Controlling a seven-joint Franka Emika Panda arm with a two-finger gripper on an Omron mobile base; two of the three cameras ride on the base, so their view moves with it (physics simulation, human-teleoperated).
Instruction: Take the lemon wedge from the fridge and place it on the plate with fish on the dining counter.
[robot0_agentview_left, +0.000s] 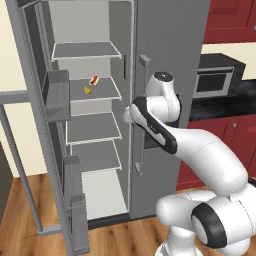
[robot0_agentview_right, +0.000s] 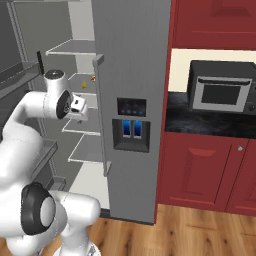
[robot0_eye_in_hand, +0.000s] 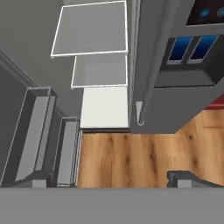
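The fridge (robot0_agentview_left: 165, 45) stands with its left door (robot0_agentview_left: 55, 150) swung wide open and its right door (robot0_agentview_right: 130, 50) shut. The lemon wedge (robot0_agentview_left: 88, 90) lies on the second shelf from the top, small and yellow (robot0_agentview_right: 84, 84). My gripper (robot0_agentview_right: 79, 112) hangs in front of the open compartment, lower than the lemon's shelf and nearer to me, pointing down. In the hand view the gripper (robot0_eye_in_hand: 111, 178) is open and holds nothing, with the lower shelves (robot0_eye_in_hand: 99, 70) and the floor beyond it. The plate with fish and the dining counter are out of view.
A small red-orange item (robot0_agentview_left: 93, 80) lies just behind the lemon. Door bins (robot0_agentview_left: 57, 95) jut from the open door on the left. The shut door's bar handle (robot0_agentview_left: 141, 115) is close beside my arm. A grey oven (robot0_agentview_right: 222, 92) sits on a black counter over red cabinets (robot0_agentview_right: 200, 172).
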